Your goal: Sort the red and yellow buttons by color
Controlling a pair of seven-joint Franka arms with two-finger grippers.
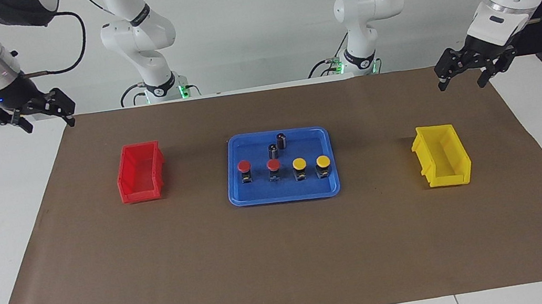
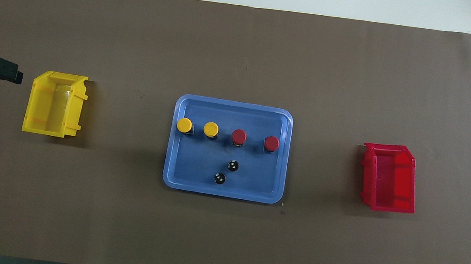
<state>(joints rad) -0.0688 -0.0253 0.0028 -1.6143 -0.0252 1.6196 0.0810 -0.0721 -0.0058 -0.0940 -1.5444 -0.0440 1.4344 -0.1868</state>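
Observation:
Two red buttons (image 1: 244,166) (image 1: 273,165) and two yellow buttons (image 1: 299,164) (image 1: 323,161) stand in a row in a blue tray (image 1: 285,197). Each is a round cap on a small black base. In the overhead view the reds (image 2: 272,143) (image 2: 239,136) are toward the right arm's end and the yellows (image 2: 211,128) (image 2: 184,124) toward the left arm's end. My right gripper (image 1: 48,124) hangs open and empty in the air over the mat's edge at the right arm's end. My left gripper (image 1: 461,84) hangs open and empty over the mat's edge at the left arm's end.
Two dark cylinders (image 1: 281,140) (image 1: 273,150) stand in the tray, nearer to the robots than the buttons. A red bin (image 1: 141,194) sits toward the right arm's end and a yellow bin (image 1: 447,180) toward the left arm's end. A brown mat (image 1: 285,256) covers the table.

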